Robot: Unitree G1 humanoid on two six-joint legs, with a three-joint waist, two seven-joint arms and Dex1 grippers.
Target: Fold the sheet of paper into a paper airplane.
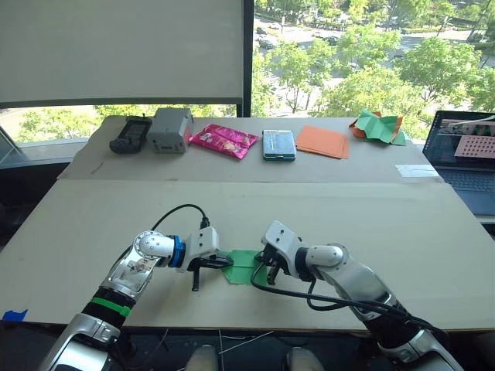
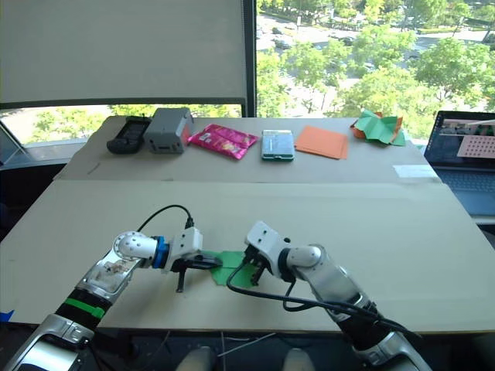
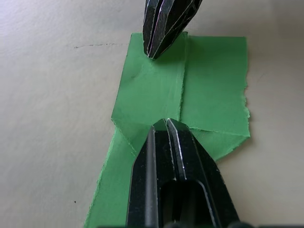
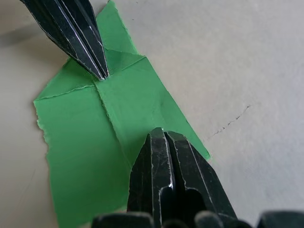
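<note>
The sheet of paper is bright green, partly folded with layered flaps and crease lines, and lies flat on the tan table near its front edge. My left gripper comes in from the left, shut, with its tips pressed onto the paper's left part. In the left wrist view that gripper rests on a folded flap of the paper. My right gripper reaches in from the right, also shut, tips down on the paper's right part. The right wrist view has this gripper on the paper, facing the other.
On the back table lie a black device, a grey box, a pink snack packet, a blue-grey packet, flat orange sheets and a crumpled green-and-orange paper heap. A laptop stands at the right.
</note>
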